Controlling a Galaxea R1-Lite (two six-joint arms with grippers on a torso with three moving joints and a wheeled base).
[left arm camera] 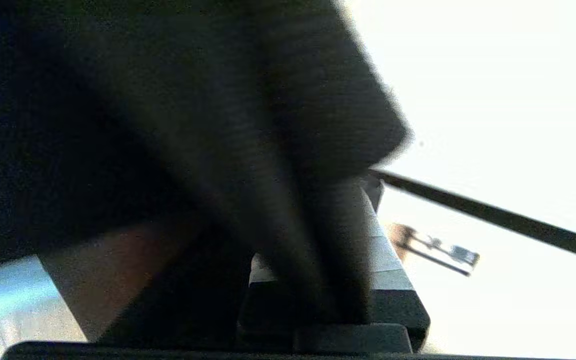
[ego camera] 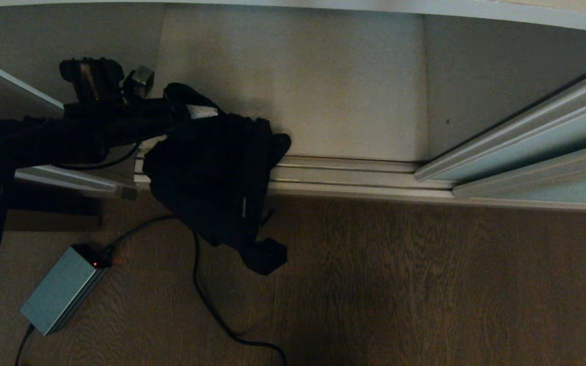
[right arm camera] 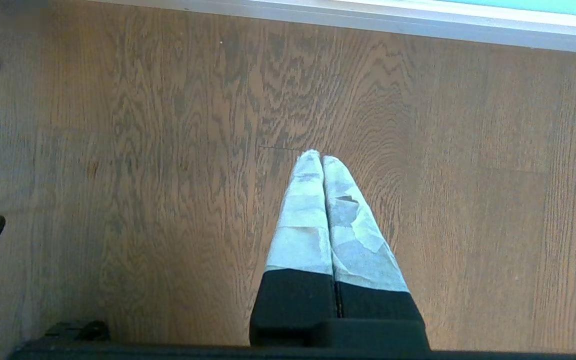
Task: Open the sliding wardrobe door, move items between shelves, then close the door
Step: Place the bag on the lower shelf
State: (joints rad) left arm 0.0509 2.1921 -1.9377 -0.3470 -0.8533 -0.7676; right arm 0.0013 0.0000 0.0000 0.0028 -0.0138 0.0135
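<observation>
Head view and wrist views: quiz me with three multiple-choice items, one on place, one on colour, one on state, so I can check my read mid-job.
1. Where is the black bag?
A. Hanging from the left end effector over the wardrobe's bottom track
B. Lying flat on the floor
C. Resting on an upper shelf

2. What colour is the box on the floor?
A. Red
B. Grey
C. Yellow

3. What state is the right end effector in?
A. Shut on the bag
B. Wide open
C. Shut on nothing, above the wooden floor

Answers:
1 A, the bag droops from the left end effector across the track.
2 B, its casing is plain grey with a small red light.
3 C, the fingers meet with only floor beneath them.
</observation>
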